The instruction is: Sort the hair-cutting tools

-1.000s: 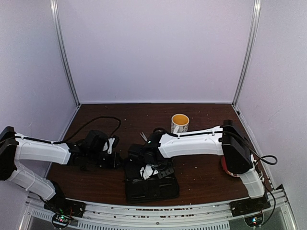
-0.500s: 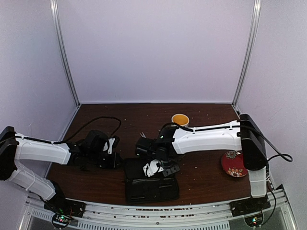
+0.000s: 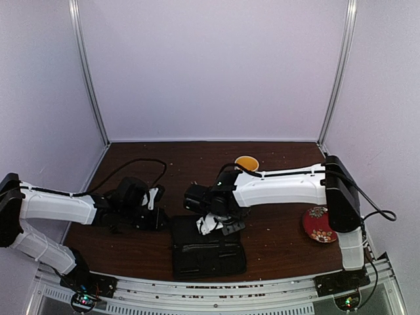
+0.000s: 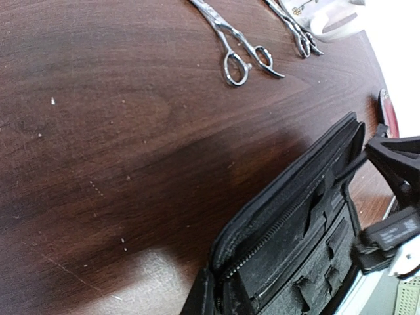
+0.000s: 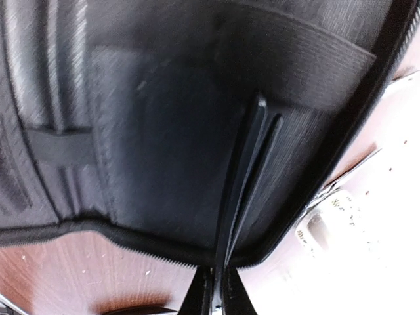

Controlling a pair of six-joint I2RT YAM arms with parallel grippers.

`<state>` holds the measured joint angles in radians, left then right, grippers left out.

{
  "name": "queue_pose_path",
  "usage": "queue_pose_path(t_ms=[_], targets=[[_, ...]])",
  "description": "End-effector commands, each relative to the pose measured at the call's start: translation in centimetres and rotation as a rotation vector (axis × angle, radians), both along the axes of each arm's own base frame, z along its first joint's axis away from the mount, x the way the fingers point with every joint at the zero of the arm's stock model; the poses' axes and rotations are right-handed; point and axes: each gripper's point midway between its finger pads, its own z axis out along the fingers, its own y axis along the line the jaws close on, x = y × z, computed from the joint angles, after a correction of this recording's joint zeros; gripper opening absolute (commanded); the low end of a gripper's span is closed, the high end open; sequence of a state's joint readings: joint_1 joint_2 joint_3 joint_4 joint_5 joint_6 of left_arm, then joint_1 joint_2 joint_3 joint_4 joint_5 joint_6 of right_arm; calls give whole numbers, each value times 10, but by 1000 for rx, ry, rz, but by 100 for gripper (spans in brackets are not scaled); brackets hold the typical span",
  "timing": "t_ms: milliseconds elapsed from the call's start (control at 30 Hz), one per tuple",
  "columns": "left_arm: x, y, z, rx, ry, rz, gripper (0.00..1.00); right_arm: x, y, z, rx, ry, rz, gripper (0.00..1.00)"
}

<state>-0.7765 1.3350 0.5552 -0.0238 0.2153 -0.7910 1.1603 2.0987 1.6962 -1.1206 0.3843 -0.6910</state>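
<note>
Two silver scissors lie on the brown table in the left wrist view, one [image 4: 237, 51] nearer the middle and one [image 4: 296, 31] beside the mug. The open black case [image 3: 209, 249] lies at the near middle of the table. My left gripper [image 3: 156, 216] is at the case's far left corner and looks shut on its edge [image 4: 216, 295]. My right gripper [image 3: 213, 225] hovers over the case's far edge. In the right wrist view it [image 5: 220, 289] is shut on a thin black clip with two prongs that point over the case's lining [image 5: 164, 118]. In the top view the scissors are hidden behind the right arm.
A white patterned mug [image 3: 247, 161] stands behind the right forearm, mostly hidden. A red floral plate [image 3: 319, 224] lies at the right. The left arm's black cable [image 3: 131, 165] loops over the table's far left. Booth walls close in the back and both sides.
My right gripper has moved from over the middle of the case back to its far edge. The right elbow swung right and back, uncovering the red plate. The left arm stayed put.
</note>
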Motion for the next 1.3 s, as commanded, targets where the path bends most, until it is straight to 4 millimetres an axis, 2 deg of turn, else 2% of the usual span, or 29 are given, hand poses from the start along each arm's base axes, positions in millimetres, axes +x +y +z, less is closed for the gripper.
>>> queue_pose_path(t_ms=[0,267,500,600,833,1100,1267], targets=[[5,-14,27,-71,-59,-36,0,12,1,3,-33,-56,-38,0],[5,-15,28,-76,-63,-39,0,18,6,2,-62,-71,-43,0],[3,-12,25,-65,-64,-35,0,17,-13,-3,-90,-63,-52,0],[5,-13,27,-75,-72,-37,0,17,-12,-6,-86,-59,-54,0],[4,-18,29,-96,-70,-53,0,15,10,-16,-40,-10,-41,0],[6,-20,31,-106,-77,-48,0,0,44,-22,60,88,-1,0],[8,-21,30,-110,-79,-50,0,-6,57,-23,133,131,8,0]])
